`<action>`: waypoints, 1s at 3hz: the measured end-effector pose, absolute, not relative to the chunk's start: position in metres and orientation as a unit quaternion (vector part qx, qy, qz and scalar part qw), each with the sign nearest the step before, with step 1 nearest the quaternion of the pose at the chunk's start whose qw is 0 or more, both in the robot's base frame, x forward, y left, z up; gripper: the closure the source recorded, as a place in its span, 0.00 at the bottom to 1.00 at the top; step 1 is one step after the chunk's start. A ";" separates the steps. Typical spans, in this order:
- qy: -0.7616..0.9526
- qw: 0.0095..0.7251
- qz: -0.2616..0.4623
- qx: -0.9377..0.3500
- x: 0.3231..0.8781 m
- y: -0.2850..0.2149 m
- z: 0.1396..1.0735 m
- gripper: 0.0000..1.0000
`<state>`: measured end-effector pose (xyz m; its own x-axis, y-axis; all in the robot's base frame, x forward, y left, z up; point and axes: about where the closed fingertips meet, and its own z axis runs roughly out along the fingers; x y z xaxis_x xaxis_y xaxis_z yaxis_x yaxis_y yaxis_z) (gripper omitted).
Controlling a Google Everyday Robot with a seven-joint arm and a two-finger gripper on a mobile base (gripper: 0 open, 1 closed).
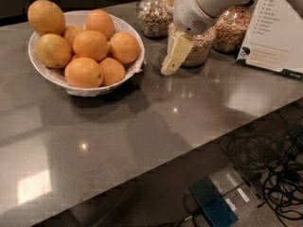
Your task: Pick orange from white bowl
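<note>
Tool (169, 66) over counter (142, 131) — right of white bowl (49, 75), oranges (91, 45) inside
</note>
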<state>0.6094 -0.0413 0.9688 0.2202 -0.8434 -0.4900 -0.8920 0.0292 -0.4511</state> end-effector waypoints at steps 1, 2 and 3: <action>0.605 0.379 0.051 -0.698 0.646 -0.021 0.969 0.00; 0.607 0.385 0.051 -0.693 0.648 -0.015 0.967 0.00; 0.607 0.385 0.051 -0.693 0.648 -0.015 0.966 0.00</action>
